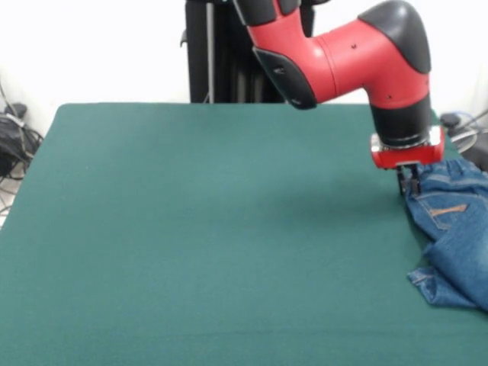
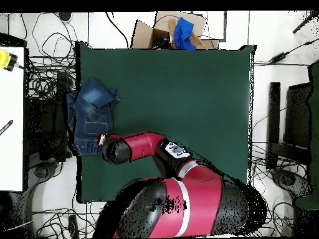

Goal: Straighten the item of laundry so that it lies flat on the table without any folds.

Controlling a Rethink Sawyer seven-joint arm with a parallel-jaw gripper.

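End effector (image 1: 408, 180) down at the jeans' (image 1: 454, 229) waistband edge, touching or just beside it; can't tell if it's clenched or released. Jeans bunched and folded, running from the end effector away from the arm, at the desk (image 1: 206, 229) edge, partly hanging over it.

The red and black arm (image 1: 343, 57) reaches down from above to the right side of the green worktop (image 1: 198, 229), its gripper (image 1: 408, 181) low at the top edge of the jeans (image 1: 454, 229), though I cannot tell how its fingers stand. The jeans lie crumpled at the worktop's right edge, running out of sight there, with an orange-stitched pocket facing up and folds bunched below it. Cables (image 1: 15, 145) trail beside the worktop's left edge.
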